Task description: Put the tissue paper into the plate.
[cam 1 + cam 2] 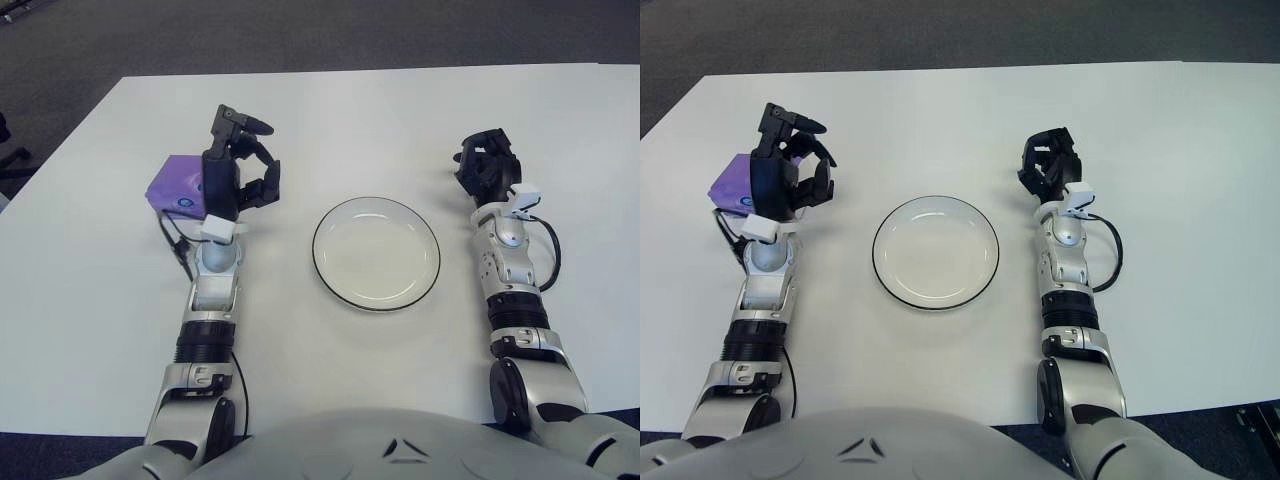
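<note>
The tissue paper is a purple pack (174,186) on the white table (360,110), at the left; it also shows in the right eye view (734,182). The white plate (376,253) with a dark rim lies at the table's middle, with nothing in it. My left hand (255,160) is raised just right of the pack, between pack and plate, with its fingers only slightly spread and holding nothing. Its fingers point away from the pack. My right hand (488,165) shows to the right of the plate.
A black cable (172,240) runs by my left wrist, below the pack. Dark carpet (300,35) lies beyond the table's far edge.
</note>
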Controlling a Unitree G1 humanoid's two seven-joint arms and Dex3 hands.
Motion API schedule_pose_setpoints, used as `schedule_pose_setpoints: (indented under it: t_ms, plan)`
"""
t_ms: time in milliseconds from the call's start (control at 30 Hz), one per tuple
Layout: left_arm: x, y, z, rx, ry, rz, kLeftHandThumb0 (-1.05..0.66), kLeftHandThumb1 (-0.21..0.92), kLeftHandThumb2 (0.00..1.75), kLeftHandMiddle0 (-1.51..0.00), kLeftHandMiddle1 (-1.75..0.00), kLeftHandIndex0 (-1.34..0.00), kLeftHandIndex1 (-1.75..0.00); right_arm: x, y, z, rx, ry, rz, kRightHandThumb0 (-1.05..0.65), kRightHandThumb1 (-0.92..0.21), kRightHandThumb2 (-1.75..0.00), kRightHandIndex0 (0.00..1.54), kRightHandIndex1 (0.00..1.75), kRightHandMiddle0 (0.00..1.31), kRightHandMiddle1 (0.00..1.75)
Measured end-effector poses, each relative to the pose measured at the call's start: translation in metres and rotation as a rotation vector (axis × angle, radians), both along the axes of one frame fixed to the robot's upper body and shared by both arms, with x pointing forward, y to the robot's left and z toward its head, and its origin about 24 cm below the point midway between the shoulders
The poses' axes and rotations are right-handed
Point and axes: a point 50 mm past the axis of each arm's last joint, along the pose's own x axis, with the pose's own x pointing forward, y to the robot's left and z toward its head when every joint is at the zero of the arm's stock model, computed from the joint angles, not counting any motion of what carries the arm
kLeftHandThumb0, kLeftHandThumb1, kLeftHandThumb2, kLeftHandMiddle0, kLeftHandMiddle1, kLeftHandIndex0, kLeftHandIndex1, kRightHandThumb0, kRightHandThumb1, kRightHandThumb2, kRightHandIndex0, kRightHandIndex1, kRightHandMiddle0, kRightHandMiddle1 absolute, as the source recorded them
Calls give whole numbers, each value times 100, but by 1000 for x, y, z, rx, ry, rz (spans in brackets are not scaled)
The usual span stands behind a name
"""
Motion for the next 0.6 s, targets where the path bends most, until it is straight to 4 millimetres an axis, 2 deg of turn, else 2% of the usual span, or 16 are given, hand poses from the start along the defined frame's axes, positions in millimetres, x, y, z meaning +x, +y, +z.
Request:
schedule_pose_setpoints:
  t_ms: [100, 233, 467, 600]
  plan:
    - [-4, 0, 3, 89, -49, 69, -37, 81, 45, -86, -175, -50, -148, 0, 0, 1, 0, -5, 2, -38, -69, -81, 77, 175, 34, 175]
    - [-7, 2, 1, 230, -97, 161, -36, 89, 30, -84, -175, -49, -146, 1, 0, 2, -1, -7, 4, -38, -69, -82, 77, 175, 34, 175]
    - [-10, 23, -16, 537, -153, 321, -36, 92, 23, -78, -175, -52, -142, -1, -1, -3, -3, 14, 14, -38, -69, -82, 77, 175, 34, 175]
    - [-8, 42, -20, 664, -146, 384, -36, 92, 22, -70, -145, -52, -141, -2, -4, -7, -9, 36, 19, -38, -69, -82, 77, 175, 34, 175]
